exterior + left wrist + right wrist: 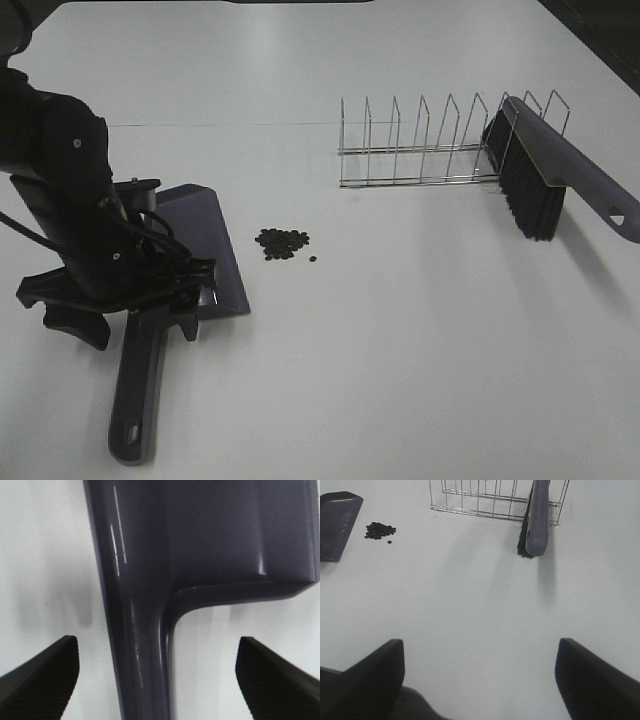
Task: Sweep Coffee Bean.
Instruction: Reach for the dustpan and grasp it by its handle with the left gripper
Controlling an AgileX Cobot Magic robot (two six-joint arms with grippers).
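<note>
Coffee bean (282,243) pile lies just beyond the dustpan (205,235), across it from my left gripper (157,652), whose jaws gape wide astride the handle (142,670), gripping nothing; I should close squarely, centred.

Bright, even light casts soft shadows; the close-up dustpan (200,540) is slightly blurred, with small glints.

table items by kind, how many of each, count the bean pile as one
dustpan: 1
brush: 1
wire rack: 1
coffee bean pile: 1
total: 4
</note>
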